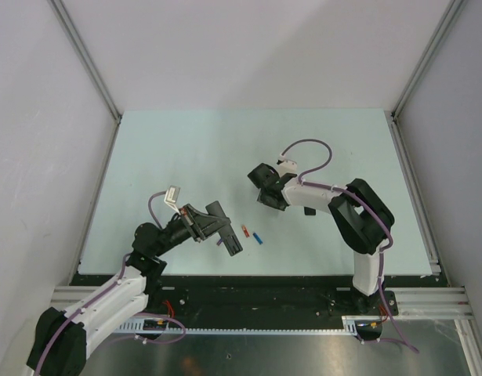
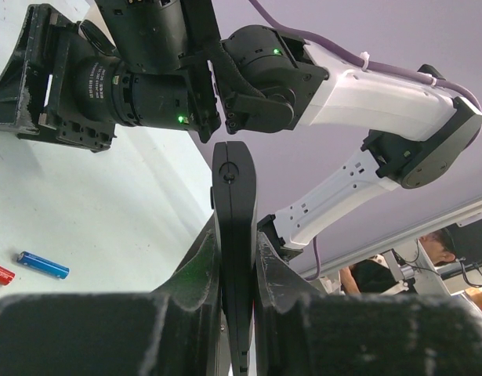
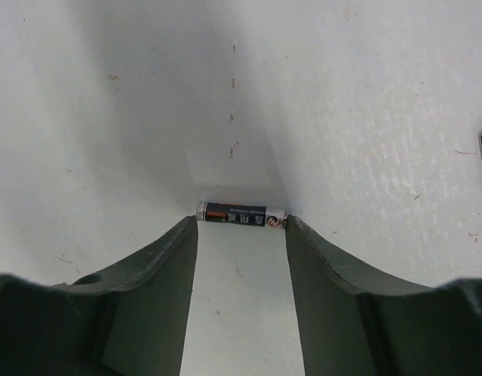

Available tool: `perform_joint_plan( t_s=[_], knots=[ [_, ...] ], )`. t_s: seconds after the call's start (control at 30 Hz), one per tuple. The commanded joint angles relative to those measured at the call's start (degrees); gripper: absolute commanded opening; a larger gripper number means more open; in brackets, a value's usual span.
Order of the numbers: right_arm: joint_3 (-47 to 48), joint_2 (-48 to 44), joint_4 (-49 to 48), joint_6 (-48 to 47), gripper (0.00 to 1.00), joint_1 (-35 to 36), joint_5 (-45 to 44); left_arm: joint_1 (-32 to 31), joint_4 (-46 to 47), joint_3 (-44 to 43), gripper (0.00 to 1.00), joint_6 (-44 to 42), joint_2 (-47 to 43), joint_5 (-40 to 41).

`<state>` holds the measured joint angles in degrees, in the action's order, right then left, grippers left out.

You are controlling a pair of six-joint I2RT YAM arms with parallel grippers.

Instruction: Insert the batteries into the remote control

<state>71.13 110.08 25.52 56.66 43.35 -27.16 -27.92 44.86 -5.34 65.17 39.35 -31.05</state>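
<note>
The left end effector [image 2: 237, 262] is clamped on the remote [image 2: 233, 188]. The right end effector [image 3: 241, 225] grips a dark battery [image 3: 239, 213] by its ends

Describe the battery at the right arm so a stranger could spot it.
Start at the right gripper, near the middle of the pale table. The dark battery spans its jaws end to end. Its dark label with an orange patch sets it apart from the red battery and blue battery lying loose on the table.

batteries [image 1: 245, 230] just right of remote [image 1: 231, 241], seemingly apart
</note>
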Motion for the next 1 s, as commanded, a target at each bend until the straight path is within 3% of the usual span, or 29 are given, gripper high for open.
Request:
perform_joint_plan(
  t_s=[0.0, 0.3, 0.37, 0.5, 0.6, 0.8, 0.97],
  knots=[
    [-0.7, 4.4, 3.6, -0.6, 0.49, -0.5, 1.3, 0.6, 2.0, 0.2, 0.00, 0.7, 0.1, 0.3],
    [-0.7, 4.2, 3.3, -4.2, 0.40, -0.7, 1.8, 0.5, 2.0, 0.5, 0.00, 0.7, 0.0, 0.1],
    [-0.7, 3.6, 3.1, -6.0, 0.44, -0.7, 2.4, 0.5, 2.0, 0.5, 0.00, 0.6, 0.1, 0.1],
    [-0.7, 2.3, 2.7, -6.9, 0.66, -0.5, 3.3, 0.5, 2.0, 0.6, 0.00, 0.7, 0.2, 0.4],
    [-0.4, 1.6, 2.3, -5.8, 0.72, 0.2, 3.3, 0.5, 1.9, 0.6, 0.00, 0.6, 0.1, 0.3],
    [5.7, 4.8, 6.6, -0.8, 0.72, 0.6, 2.0, 0.5, 2.0, 0.7, 0.00, 0.8, 0.0, 0.1],
    [14.5, 9.9, 16.0, 5.0, 0.68, 0.9, 0.4, 0.5, 2.0, 0.9, 0.00, 1.0, -0.4, 0.2]
  ],
)
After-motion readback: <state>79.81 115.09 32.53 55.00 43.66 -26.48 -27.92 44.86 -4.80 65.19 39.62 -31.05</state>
